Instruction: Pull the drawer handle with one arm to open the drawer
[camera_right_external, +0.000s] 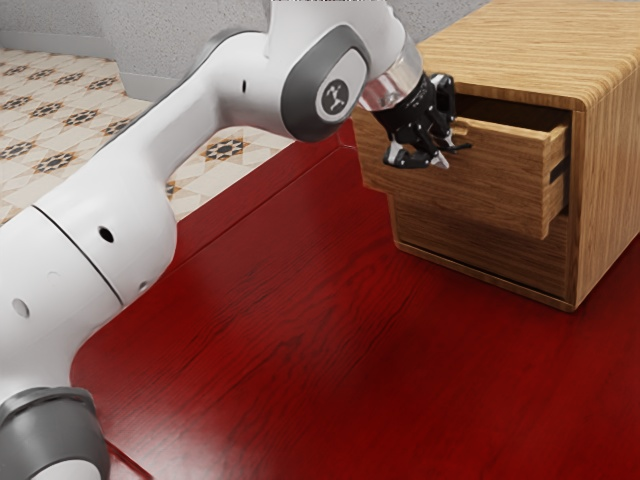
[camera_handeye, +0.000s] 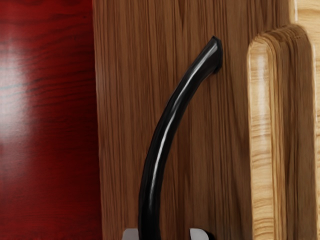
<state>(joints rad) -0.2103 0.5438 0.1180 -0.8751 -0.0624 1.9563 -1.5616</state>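
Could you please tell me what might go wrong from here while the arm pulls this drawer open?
1. The handle is slim, curved and glossy, so the pincer could slide along it or slip off.
2. The drawer is partly out of the cabinet; a pull that is not straight might jam it.
3. If the drawer binds, the whole cabinet might drag across the red table.

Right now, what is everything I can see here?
Cabinet: one, light wood, on the table, exterior view's right.
Drawer: one, same wood, cabinet's top, pulled partly out.
Handle: one, black, curved, on the drawer front.
Table: one, dark red, under the cabinet.
Floor: one, cream patterned tiles, beyond the table.
Wall: one, grey, at the back.
Arm: one, white and grey, from the exterior view's left.
Gripper: one, black, at the drawer's handle.
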